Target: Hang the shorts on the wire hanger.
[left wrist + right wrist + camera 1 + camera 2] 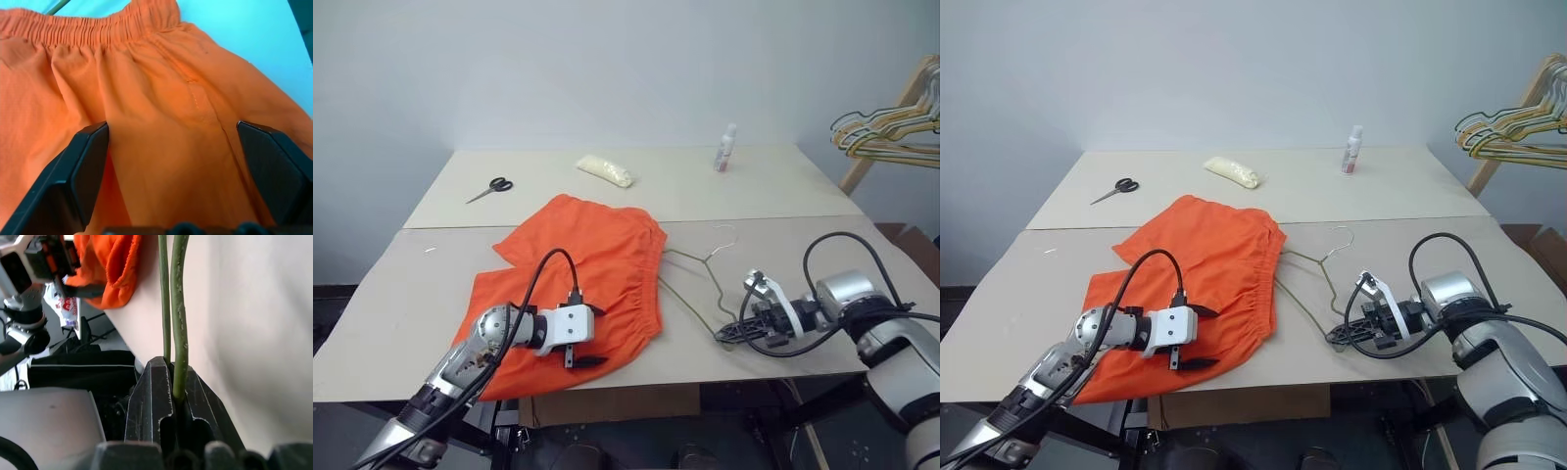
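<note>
Left eye view: table point(431, 294) of pale boards, joined by a seam running left to right. Shorts point(597, 264) spread flat at centre-left of near board, bright orange, gathered waistband toward the right, one corner draped over near edge. Wire hanger point(700, 284) held at right of waistband, left end hidden by the waistband, hook toward far side, near corner at table's near edge; possibly inside the waistband opening, not clear from this angle. Bunch of yellow and pastel hangers point(891, 132) on wooden rack at far right, off the table. Left gripper point(587, 338) over near part of shorts, fingers spread wide apart, nothing between them; in left wrist view, both pads point(80, 171) framing bare orange cloth. Right gripper point(729, 333) at near right, fingers pinched fully together on near corner of wire hanger; confirmed in right wrist view, two wire strands point(178, 308) running out of the closed fingertips. On far board: pale bag point(604, 170) at centre, scissors point(489, 188) at left, small bottle point(726, 149) at right, well apart.
</note>
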`<state>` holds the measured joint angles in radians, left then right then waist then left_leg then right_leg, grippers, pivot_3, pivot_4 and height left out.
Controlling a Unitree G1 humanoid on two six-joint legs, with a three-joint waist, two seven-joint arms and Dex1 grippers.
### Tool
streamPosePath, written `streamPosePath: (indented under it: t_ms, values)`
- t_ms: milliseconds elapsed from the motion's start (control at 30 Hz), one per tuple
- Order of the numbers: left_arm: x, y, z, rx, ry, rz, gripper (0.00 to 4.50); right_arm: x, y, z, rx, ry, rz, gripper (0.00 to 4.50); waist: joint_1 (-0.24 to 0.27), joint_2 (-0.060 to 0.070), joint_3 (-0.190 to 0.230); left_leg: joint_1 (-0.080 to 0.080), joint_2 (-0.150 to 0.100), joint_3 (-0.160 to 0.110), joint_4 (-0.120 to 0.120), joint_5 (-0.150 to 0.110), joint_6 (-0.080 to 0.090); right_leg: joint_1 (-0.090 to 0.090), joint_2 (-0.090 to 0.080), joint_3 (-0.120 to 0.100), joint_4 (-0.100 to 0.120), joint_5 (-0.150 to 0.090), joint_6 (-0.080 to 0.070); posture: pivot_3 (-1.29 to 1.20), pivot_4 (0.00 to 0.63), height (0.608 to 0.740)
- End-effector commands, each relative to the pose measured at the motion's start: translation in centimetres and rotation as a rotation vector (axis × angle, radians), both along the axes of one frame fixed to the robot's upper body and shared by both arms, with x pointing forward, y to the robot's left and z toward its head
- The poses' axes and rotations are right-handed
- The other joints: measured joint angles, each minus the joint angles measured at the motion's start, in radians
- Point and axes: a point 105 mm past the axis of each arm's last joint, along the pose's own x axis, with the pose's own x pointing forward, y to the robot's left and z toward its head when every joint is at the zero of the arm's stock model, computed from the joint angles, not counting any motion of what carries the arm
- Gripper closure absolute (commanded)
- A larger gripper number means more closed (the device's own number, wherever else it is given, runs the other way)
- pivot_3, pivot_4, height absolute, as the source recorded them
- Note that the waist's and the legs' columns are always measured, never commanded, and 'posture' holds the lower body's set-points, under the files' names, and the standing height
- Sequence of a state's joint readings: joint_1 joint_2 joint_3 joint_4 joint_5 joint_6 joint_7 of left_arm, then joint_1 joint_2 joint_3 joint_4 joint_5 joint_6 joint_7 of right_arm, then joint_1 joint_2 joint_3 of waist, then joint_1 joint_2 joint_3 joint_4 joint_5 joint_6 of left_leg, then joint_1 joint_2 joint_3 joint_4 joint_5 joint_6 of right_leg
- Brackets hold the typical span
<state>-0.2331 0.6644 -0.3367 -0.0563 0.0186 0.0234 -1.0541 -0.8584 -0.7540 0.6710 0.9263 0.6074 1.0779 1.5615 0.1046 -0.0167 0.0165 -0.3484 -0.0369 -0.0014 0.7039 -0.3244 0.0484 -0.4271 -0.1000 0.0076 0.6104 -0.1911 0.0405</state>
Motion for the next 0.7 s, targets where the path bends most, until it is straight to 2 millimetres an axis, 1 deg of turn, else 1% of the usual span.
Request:
streamPosePath:
  t_ms: [33, 233, 300, 433, 567, 700]
  values:
    - [-0.3, -0.2, 0.2, 0.0, -0.008, -0.024, 0.05, 1.5, 0.1, 1.9, 0.053, -0.078, -0.015, 4.5, -0.001, 0.0, 0.0, 0.0, 0.0, 0.0, 0.0, 0.0, 0.0, 0.0, 0.0, 0.0, 0.0, 0.0, 0.0, 0.15, 0.0, 0.74]
    - [-0.2, -0.3, 0.3, 0.002, -0.014, -0.026, 0.05, 2.8, 0.1, 2.8, 0.078, -0.141, -0.061, 4.5, -0.005, 0.0, 0.0, 0.0, -0.001, 0.0, 0.0, 0.0, 0.0, 0.0, 0.0, 0.0, 0.0, 0.0, 0.0, 0.16, 0.0, 0.74]
    - [-0.2, -0.2, 0.3, 0.004, -0.016, -0.024, 0.05, 3.0, 0.1, 2.7, 0.07, -0.165, -0.055, 4.5, -0.006, 0.001, 0.0, 0.0, -0.001, 0.0, 0.0, 0.0, 0.0, 0.0, 0.0, 0.0, 0.001, 0.0, 0.0, 0.16, 0.0, 0.74]
    - [-0.2, -0.2, 0.2, 0.008, -0.015, -0.029, 0.05, 4.0, -0.1, 2.6, 0.049, -0.213, -0.122, 4.5, -0.007, 0.001, 0.0, 0.0, -0.001, 0.0, 0.0, 0.0, 0.0, 0.0, 0.0, 0.0, 0.001, 0.0, 0.0, 0.16, 0.0, 0.74]
    - [-0.1, -0.2, 0.3, 0.003, -0.022, -0.026, 0.05, 3.5, -0.4, 2.3, 0.027, -0.209, -0.067, 4.5, -0.007, 0.001, -0.001, 0.0, -0.001, 0.0, 0.0, 0.0, 0.0, 0.0, 0.0, 0.0, 0.001, 0.0, 0.0, 0.16, 0.0, 0.74]
    - [0.2, -0.2, 0.3, 0.002, -0.036, -0.018, 0.05, 3.1, -1.0, 1.9, -0.013, -0.205, -0.056, 4.5, -0.008, 0.001, -0.001, 0.0, -0.001, 0.0, 0.0, 0.0, 0.0, 0.0, 0.0, 0.0, 0.001, 0.0, 0.0, 0.16, 0.0, 0.74]
